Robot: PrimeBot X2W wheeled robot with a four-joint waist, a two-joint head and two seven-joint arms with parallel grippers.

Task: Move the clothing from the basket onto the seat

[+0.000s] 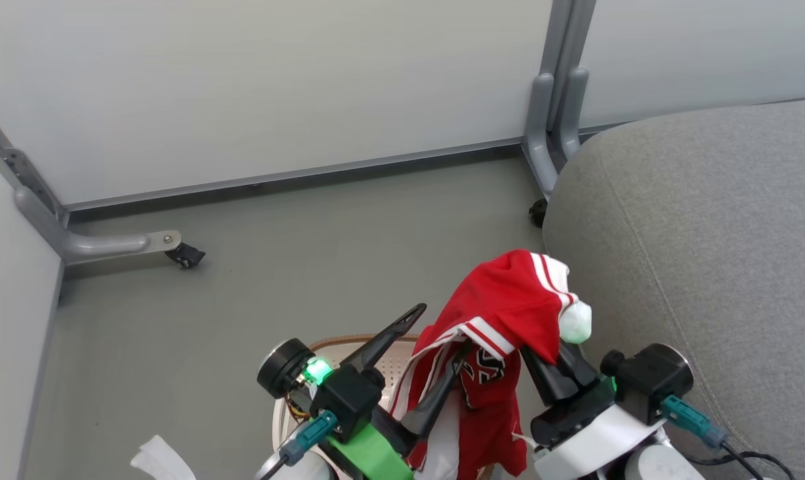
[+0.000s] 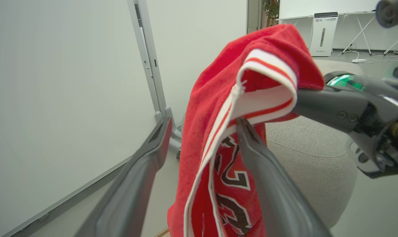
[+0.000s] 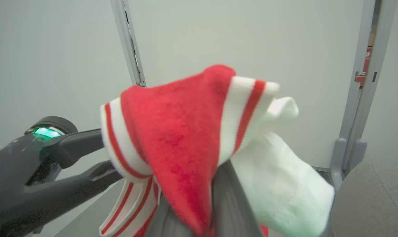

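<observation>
- White partition panels [image 1: 276, 87] on grey metal feet, along the far edge of the grey floor [image 1: 276, 267].
- Large grey fabric-upholstered seat [image 1: 709, 233] with rounded edges and stitched seam, at the floor's right side.
- Cream-white perforated plastic basket [image 1: 394, 368] with brown woven-look rim, on the floor, mostly hidden beneath both arms.
- Red sports clothing [image 1: 502, 307] with white striped trim and dark lettering, held aloft above the basket, just beside the seat's left edge, not on it.
- Right gripper [image 1: 550, 365]: fingers closed on the clothing, cloth draped over the tips.
- Left gripper [image 1: 444, 327]: fingers spread wide, gripping nothing, one finger touching the hanging cloth.
</observation>
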